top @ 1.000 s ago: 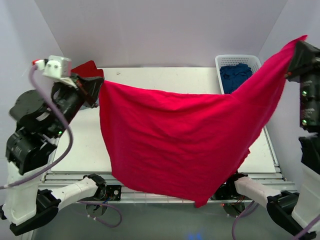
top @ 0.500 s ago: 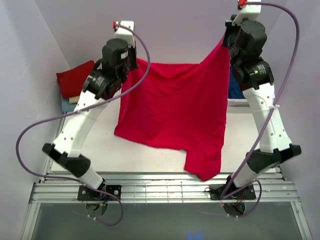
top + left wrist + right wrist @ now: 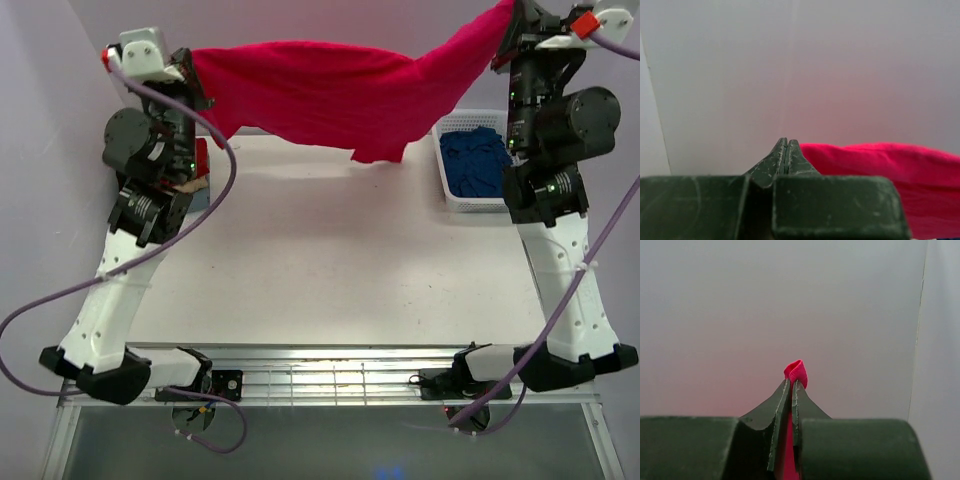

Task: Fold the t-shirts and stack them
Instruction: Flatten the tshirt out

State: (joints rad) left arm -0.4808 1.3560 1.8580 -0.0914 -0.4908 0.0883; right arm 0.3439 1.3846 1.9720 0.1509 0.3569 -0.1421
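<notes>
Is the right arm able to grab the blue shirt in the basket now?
Probably not yet: the right hand is shut on the red shirt, up high. The blue shirt lies uncovered in the basket below.

place: robot lab cell | evidence: plain white walls (image 3: 300,18) – white table (image 3: 330,260) – metal rail frame (image 3: 330,375)

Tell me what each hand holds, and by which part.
The left hand and right hand both grip the crimson t-shirt, strung in the air between them: left on one end's edge, right on a pinched fold at the other end.
</notes>
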